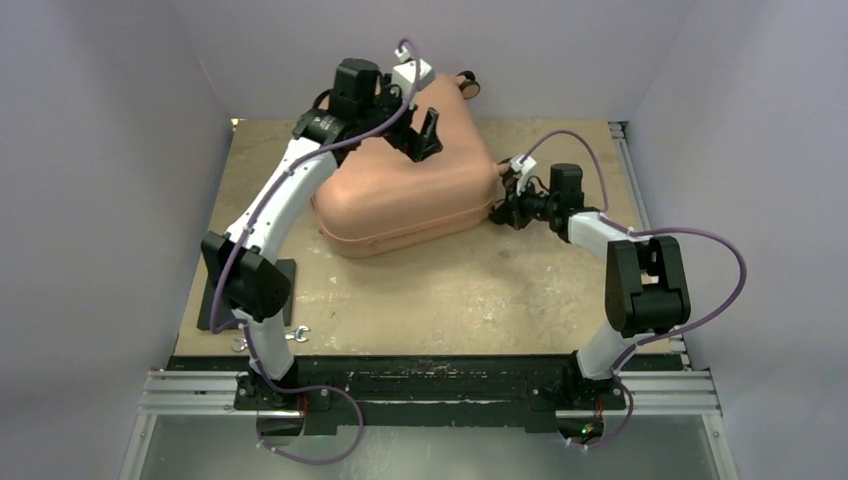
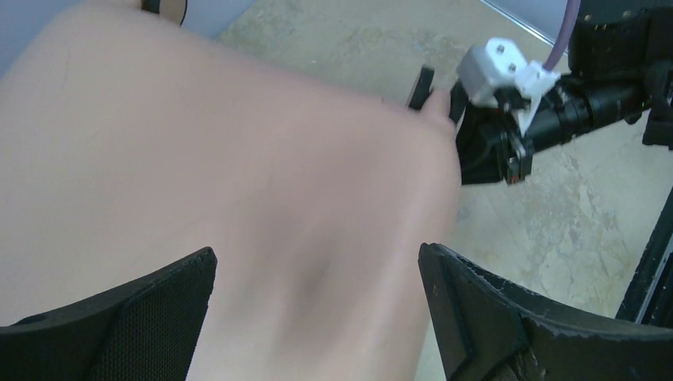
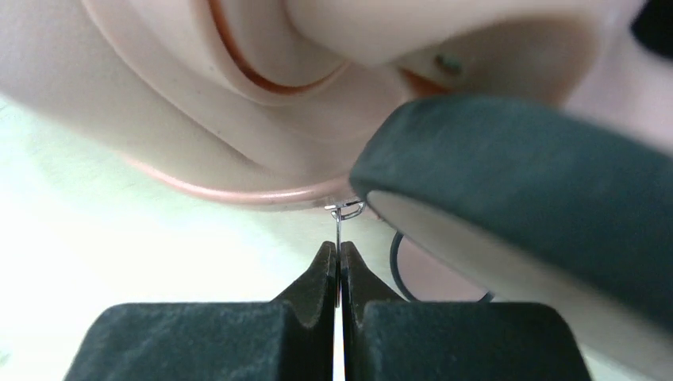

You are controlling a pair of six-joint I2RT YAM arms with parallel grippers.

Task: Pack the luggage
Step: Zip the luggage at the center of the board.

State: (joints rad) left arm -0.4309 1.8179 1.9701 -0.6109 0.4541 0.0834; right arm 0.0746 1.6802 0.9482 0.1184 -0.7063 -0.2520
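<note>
From above, the luggage (image 1: pixel 400 195), a large salmon-pink hard-shell suitcase with rounded corners, lies closed on the scuffed tan wooden table (image 1: pixel 450 300), towards the far side and a little left of centre. One small pink-and-black wheel (image 1: pixel 467 85) pokes out at its far corner. The left gripper (image 1: pixel 425 138) hangs over the top of the shell, and the right gripper (image 1: pixel 500 205) is tucked against the suitcase's right-hand corner. From up there you cannot tell what the right one is doing.

The left wrist camera shows the left one up close. Its two black fingers (image 2: pixel 127 325) stand wide apart with only the smooth pink shell below them, so that gripper is released and holds nothing. The same view catches the other arm's tips at the shell's edge.

The right wrist camera alone shows the detail. Its tips are clenched on a thin silver metal pull (image 3: pixel 339 230) that hangs from the rim where the two shells meet. A dark wheel looms blurred just to its right.

Only the overhead view shows a flat black pad (image 1: pixel 206 305) at the table's left edge, under the left arm's elbow.
</note>
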